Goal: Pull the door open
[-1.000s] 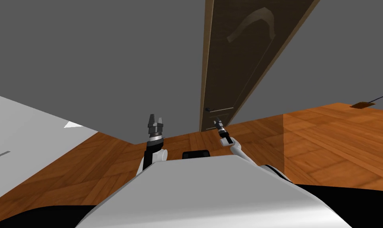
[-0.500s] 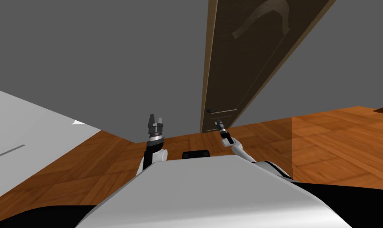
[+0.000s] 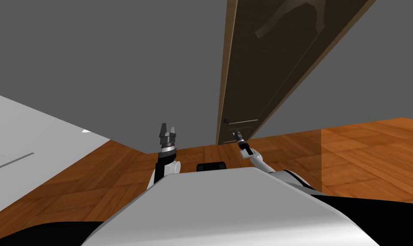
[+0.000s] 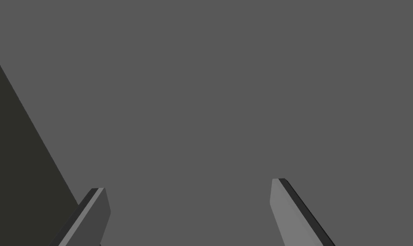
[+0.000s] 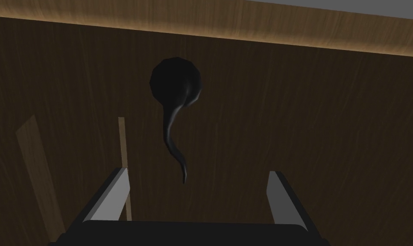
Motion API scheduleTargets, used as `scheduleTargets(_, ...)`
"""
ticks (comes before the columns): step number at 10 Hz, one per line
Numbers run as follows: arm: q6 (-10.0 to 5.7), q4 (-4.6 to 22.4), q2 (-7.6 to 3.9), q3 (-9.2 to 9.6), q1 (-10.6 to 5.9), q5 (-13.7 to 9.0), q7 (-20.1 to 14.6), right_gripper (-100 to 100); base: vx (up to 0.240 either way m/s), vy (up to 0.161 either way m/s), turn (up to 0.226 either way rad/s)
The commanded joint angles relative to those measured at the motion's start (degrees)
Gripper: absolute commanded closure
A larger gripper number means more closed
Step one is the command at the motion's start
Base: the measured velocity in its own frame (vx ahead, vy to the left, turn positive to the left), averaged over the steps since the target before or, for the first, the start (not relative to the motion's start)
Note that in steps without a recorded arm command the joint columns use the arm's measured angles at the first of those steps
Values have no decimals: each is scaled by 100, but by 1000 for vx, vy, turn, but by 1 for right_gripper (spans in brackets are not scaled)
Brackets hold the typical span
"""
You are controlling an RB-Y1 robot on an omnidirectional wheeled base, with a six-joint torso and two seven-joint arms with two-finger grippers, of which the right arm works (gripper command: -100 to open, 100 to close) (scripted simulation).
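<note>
The right hand, spread wide, faces the black curved lever on the dark brown wooden door, lined up to grip it.

The head view is evenly and flatly lit, with no lamp in sight. The grey wall is a single unshaded tone. The wooden floor glows warm orange, and a straight edge crosses it, leaving the boards nearer the door a shade darker. The door is dim brown, with a pale curved streak like a reflection near its top. The wide lens splays the door's edges outward.

In the right wrist view the door face is murky, the wood band along it is paler, and the black handle has a faint sheen. On the left end effector, one finger is lit paler than the other.
</note>
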Motion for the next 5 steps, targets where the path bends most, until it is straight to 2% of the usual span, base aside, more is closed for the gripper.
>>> scheduleTargets(1, -5, 167, -31, 17, -59, -10, 5, -100, 69, -53, 61)
scheduleTargets(3, -45, 536, -110, 53, -199, -29, -9, -100, 102, -57, 79)
scheduleTargets(5, -73, 795, -165, 78, -296, -42, -19, -100, 102, -62, 63)
